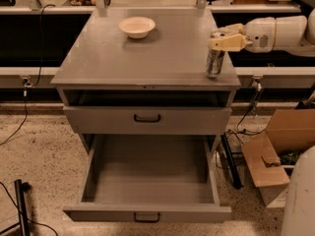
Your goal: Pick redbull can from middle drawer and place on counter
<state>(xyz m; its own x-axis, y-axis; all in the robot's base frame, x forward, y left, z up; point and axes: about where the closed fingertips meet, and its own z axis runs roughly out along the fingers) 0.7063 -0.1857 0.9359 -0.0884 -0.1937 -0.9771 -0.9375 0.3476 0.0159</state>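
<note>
The redbull can point(214, 63) stands upright on the counter point(142, 53), near its front right corner. My gripper point(224, 38) reaches in from the right on a white arm and sits at the top of the can, covering its lid. The middle drawer point(147, 214) is pulled out at the bottom of the cabinet, and its flat floor is bare.
A cream bowl point(137, 26) sits at the back of the counter. A taller drawer front with a black handle point(147, 118) is closed above the open drawer. A cardboard box point(273, 154) and the white robot base point(301, 195) stand on the floor at the right. Cables and a black stand point(19, 205) lie at the left.
</note>
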